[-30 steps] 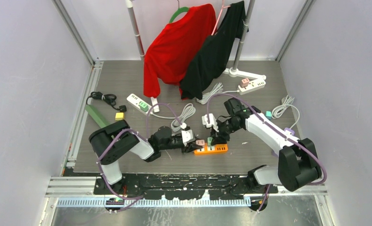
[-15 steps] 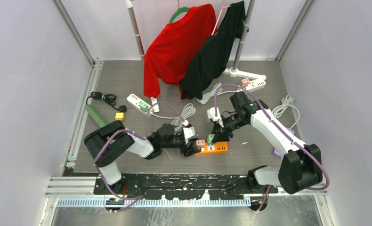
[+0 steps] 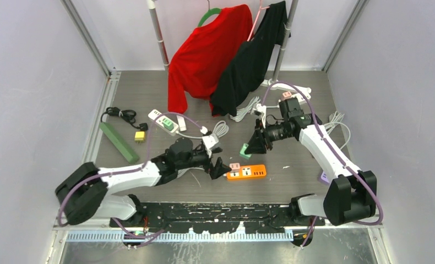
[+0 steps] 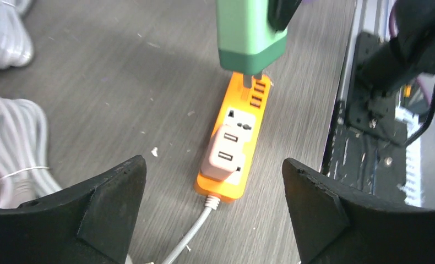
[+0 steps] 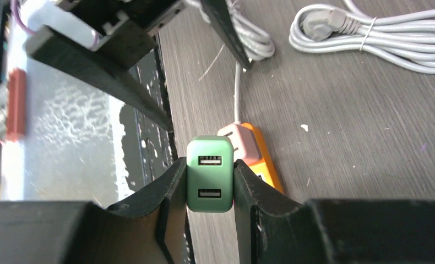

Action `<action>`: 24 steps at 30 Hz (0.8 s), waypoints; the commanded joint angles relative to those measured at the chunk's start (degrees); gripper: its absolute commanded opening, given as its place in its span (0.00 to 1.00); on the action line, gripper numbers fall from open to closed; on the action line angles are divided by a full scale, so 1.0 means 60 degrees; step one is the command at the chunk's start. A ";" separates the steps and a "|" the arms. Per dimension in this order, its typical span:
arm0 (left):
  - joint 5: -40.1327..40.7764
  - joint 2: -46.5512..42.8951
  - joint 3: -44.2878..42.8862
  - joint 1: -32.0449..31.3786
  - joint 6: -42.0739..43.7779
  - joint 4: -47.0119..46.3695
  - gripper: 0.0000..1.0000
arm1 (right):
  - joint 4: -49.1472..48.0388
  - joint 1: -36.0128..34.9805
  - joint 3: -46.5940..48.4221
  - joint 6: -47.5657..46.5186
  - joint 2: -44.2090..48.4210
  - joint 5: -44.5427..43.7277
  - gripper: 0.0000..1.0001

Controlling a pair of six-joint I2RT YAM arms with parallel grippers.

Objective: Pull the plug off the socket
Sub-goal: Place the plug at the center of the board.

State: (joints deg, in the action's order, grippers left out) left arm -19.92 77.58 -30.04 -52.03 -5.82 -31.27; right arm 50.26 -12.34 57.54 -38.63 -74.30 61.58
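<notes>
My right gripper [image 3: 251, 147] is shut on the green plug [image 3: 244, 150], which hangs above the table, free of the orange socket strip [image 3: 249, 172]. The right wrist view has the green plug [image 5: 210, 177] pinched between both fingers, with the strip [image 5: 266, 168] below. A pink plug [image 3: 234, 166] stays seated in the strip's left end. My left gripper [image 3: 219, 160] stands open just left of the strip, touching nothing. In the left wrist view the pink plug [image 4: 224, 155] and the orange strip [image 4: 255, 100] lie ahead of the open jaws, and the green plug [image 4: 251, 33] hovers above.
White power strips lie at the back left [image 3: 163, 119] and back right [image 3: 295, 99]. Coiled white cables [image 3: 217, 132] [image 3: 331, 125], a green block [image 3: 118, 142], a yellow plug [image 3: 140, 135] and a black cable [image 3: 121, 114] surround the work area. Red [image 3: 207, 52] and black [image 3: 254, 55] garments hang behind.
My right gripper lifted the green plug out of the orange strip and carried it up and back. My left gripper let go of the strip, opened wide and drew back to the left.
</notes>
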 commanded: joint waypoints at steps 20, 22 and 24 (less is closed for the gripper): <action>0.6239 -0.2014 -0.3893 -0.1148 -0.4008 0.7133 1.00 | -0.5228 0.0330 -0.0464 0.9070 -0.0849 0.1346 0.11; 0.6834 -0.1614 -0.4473 -0.1513 -0.3769 0.7673 1.00 | -0.5268 0.0335 -0.0467 0.9181 -0.0949 0.1437 0.11; 0.6980 -0.1283 -0.4880 -0.1774 -0.3434 0.7913 1.00 | -0.5278 0.0330 -0.0460 0.9244 -0.1048 0.1514 0.11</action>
State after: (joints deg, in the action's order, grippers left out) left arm 12.32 66.85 -53.89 -59.37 -30.20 8.08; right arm 21.15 -10.48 54.57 14.26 -79.75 67.85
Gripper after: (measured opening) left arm 0.997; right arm 0.379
